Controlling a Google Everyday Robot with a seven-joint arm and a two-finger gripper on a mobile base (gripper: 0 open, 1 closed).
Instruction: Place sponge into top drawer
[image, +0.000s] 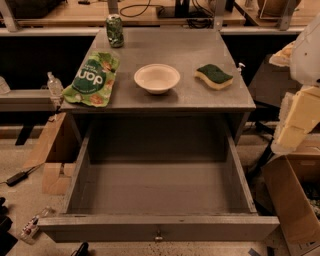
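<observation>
The sponge (214, 76), dark green on top with pale yellow foam below, lies on the right side of the grey table top (170, 50). The top drawer (159, 187) is pulled fully open below the table's front edge. It is empty, and its front panel has a small knob (158, 235). My gripper (299, 117) is a pale blocky shape at the right edge of the view. It hangs beside the table, to the right of and higher than the sponge, and is not touching it.
A white bowl (157, 78) sits mid-table, a green snack bag (93, 77) lies on the left, and a green can (115, 30) stands at the back left. A cardboard box (295, 200) stands right of the drawer. Boxes (52, 155), a cable and a small bottle are on the floor to the left.
</observation>
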